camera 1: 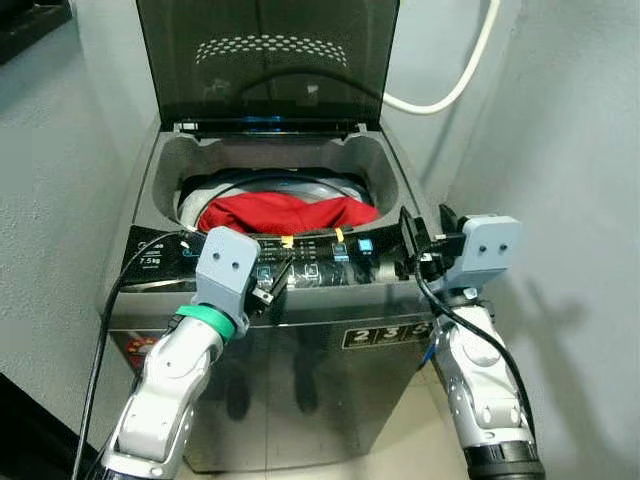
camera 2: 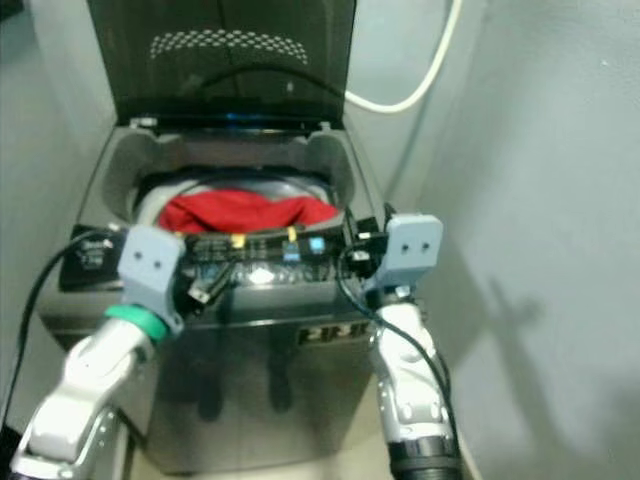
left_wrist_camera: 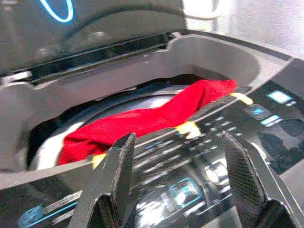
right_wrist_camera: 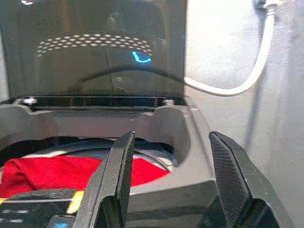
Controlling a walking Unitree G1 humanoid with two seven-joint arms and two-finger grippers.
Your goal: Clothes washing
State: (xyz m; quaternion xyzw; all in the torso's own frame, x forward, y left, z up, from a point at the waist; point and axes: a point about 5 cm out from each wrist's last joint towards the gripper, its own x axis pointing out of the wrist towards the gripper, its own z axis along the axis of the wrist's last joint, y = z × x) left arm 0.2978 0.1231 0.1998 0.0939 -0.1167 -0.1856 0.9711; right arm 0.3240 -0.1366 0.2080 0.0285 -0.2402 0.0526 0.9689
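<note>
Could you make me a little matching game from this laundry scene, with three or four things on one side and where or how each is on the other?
Things:
1. red garment
2. lid
3. left gripper
4. white hose

States:
A. propped upright at the back
B. open, over the control panel
C. lying in the drum
D. curving along the wall

Pairs: 1-C, 2-A, 3-B, 4-D
</note>
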